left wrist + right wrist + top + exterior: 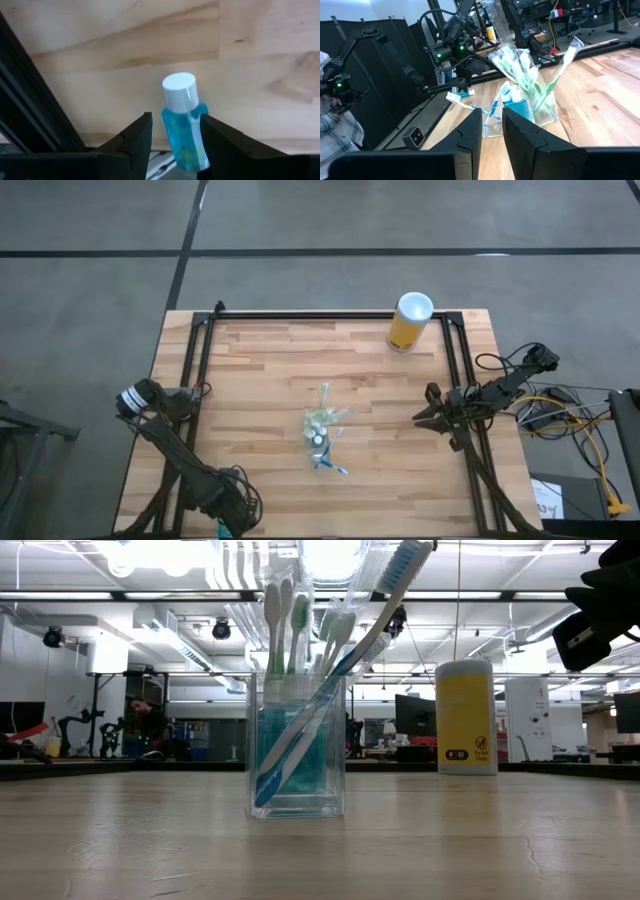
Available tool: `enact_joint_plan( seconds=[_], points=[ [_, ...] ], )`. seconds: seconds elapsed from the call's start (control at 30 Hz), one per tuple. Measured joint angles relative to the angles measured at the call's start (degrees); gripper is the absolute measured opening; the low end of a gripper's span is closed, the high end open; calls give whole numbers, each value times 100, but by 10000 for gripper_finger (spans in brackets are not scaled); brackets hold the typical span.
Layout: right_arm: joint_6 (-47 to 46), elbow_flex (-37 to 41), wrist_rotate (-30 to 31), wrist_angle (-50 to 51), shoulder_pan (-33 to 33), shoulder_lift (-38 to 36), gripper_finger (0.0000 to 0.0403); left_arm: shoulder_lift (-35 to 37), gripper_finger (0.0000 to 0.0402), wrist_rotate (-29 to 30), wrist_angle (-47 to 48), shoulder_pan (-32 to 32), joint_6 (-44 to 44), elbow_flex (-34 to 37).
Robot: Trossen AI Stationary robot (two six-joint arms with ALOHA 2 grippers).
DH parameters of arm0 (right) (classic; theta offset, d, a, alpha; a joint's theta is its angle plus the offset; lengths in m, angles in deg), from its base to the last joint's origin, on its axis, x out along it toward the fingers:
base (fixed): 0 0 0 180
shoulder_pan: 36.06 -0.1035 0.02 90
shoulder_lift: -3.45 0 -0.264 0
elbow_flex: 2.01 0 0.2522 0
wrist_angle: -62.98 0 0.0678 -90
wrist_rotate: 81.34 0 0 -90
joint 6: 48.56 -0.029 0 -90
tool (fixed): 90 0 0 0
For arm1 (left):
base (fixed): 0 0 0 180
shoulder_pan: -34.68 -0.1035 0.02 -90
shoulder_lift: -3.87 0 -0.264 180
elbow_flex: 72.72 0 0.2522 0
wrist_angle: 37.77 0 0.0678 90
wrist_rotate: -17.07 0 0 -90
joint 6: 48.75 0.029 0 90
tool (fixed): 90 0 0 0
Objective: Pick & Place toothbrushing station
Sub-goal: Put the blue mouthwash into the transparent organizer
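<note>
The left gripper (pixel 172 142) sits folded near the table's front-left corner, clamped on a small teal white-capped tube (pixel 184 122), clearest in its wrist view; the right gripper (pixel 428 408), narrowly parted and empty, points at the clear square plastic cup (pixel 321 432) of toothbrushes (pixel 285 625) mid-table.

Desk (pixel 260 380): pale butcher-block wood top, bordered by a black metal frame (pixel 320 315) along the far edge and both sides. Standing on it near the middle, a small clear square plastic cup (pixel 296 745) packed with white-green and white-blue toothbrushes (pixel 340 650) and teal contents. Near the far right corner, well apart from the cup, a tall yellow cylinder with a white top (pixel 410 322) stands upright.
</note>
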Motion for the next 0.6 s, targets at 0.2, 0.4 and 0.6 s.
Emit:
enact_joint_plan(
  seconds=[0.2, 0.4, 0.6],
  points=[
    [0, 0, 0, 0, 0, 0, 75, -151, 170, 257, -2, 0, 69, 1],
    [0, 0, 0, 0, 0, 0, 75, -169, 170, 429, -10, -4, 106, 135],
    [0, 0, 0, 0, 0, 0, 75, -169, 166, 452, -89, -6, 107, 179]
  ],
)
